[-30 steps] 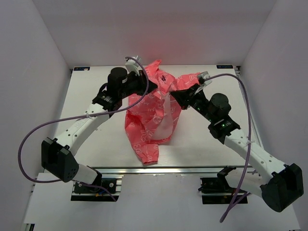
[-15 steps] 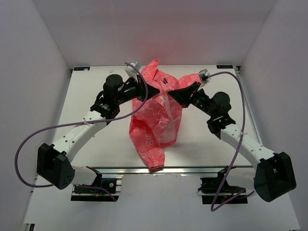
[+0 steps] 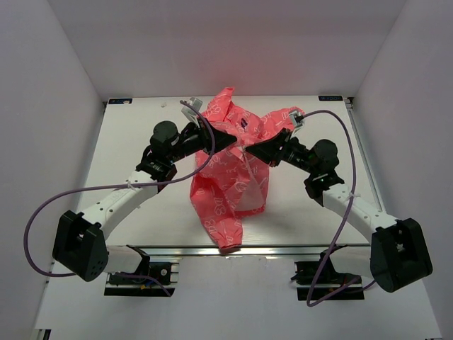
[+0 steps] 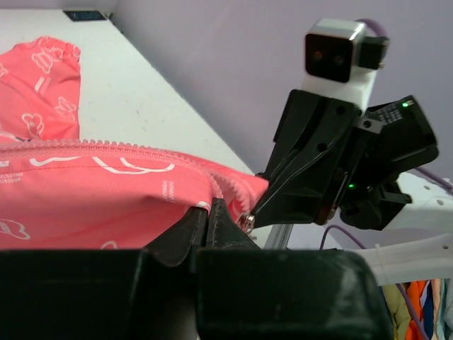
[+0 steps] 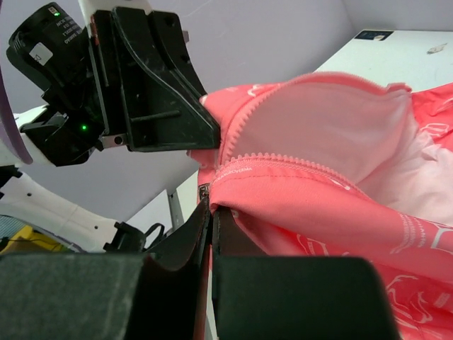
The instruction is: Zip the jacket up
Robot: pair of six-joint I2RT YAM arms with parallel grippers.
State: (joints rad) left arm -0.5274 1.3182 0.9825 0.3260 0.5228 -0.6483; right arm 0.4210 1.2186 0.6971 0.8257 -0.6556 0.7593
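Top external: pink jacket (image 3: 230,177) crumpled, unzipped; left claw (image 3: 236,139), right claw (image 3: 248,150) clamped on it.

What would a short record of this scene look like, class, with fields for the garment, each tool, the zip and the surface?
garment: coral-pink jacket, white motifs, white lining showing
left tool: shut on jacket fabric by the zip teeth
right tool: shut on jacket fabric by the zip teeth
tools: tips close together, facing each other
zip: teeth apart, not zipped
surface: white table, jacket's lower part draped toward its near edge
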